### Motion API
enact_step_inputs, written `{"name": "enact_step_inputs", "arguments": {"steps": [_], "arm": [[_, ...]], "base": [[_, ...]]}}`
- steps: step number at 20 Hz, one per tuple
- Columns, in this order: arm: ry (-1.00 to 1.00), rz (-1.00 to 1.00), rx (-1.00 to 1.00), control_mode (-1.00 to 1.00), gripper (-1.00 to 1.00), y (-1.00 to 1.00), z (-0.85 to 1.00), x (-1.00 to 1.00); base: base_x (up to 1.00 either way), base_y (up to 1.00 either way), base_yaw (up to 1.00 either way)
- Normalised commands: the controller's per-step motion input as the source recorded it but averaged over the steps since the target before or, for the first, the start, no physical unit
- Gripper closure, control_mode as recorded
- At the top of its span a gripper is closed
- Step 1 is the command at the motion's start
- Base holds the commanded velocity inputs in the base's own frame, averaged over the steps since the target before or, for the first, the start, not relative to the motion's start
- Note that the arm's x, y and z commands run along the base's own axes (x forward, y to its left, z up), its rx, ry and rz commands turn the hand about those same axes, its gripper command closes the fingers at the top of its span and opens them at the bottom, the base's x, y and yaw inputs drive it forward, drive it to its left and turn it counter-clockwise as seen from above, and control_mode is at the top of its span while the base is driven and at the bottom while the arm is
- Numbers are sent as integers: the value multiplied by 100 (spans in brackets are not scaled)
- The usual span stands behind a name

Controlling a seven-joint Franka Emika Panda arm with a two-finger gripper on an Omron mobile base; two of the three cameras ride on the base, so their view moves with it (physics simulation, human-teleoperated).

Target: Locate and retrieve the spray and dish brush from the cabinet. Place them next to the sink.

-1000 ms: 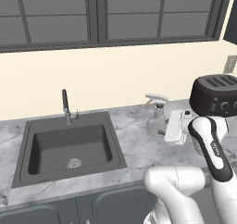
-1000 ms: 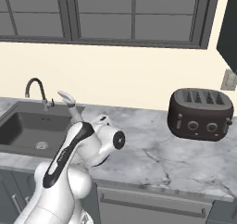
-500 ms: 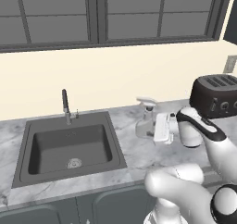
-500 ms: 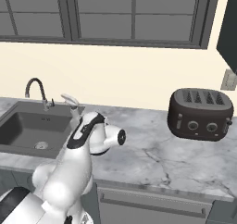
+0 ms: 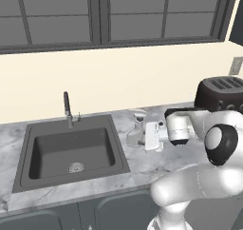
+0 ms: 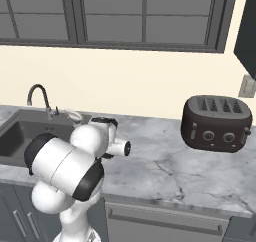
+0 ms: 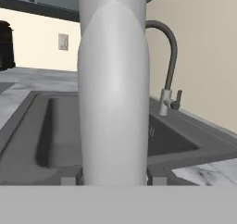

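My gripper (image 5: 141, 138) is shut on the spray (image 5: 135, 128), a pale grey bottle with a whitish trigger head. It hangs low over the marble just right of the sink (image 5: 29, 138). In the hand view the spray (image 7: 113, 93) stands between my dark fingertips (image 7: 69, 181), with the sink (image 7: 28, 126) and its faucet (image 7: 170, 65) behind it. From the right base view the spray head (image 6: 74, 116) pokes out past the arm beside the sink (image 6: 12, 120). The cabinet (image 6: 246, 36) shows as a dark edge at the upper right. The dish brush is out of view.
A dark toaster (image 5: 220, 95) (image 6: 216, 123) sits on the counter to the right of the arm. The faucet (image 5: 67, 108) rises behind the basin against the cream wall. Marble counter (image 6: 170, 171) stretches between arm and toaster. Dark windows run above.
The arm has swung left and lower with the spray in its grip, bringing the bottle from near the toaster to the sink's right edge.
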Motion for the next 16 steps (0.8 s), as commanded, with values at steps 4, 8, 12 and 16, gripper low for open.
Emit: {"name": "enact_step_inputs", "arguments": {"steps": [4, 8, 12, 16], "arm": [[-1, 12, 2, -100, 100, 20, -42, 40], [-4, 10, 1, -100, 100, 4, -32, 27], [-1, 6, 0, -100, 100, 0, -21, 10], [-1, 5, -2, -100, 100, 0, -15, 1]], "base": [[0, 0, 0], [0, 0, 0], [0, 0, 0], [0, 0, 0]]}}
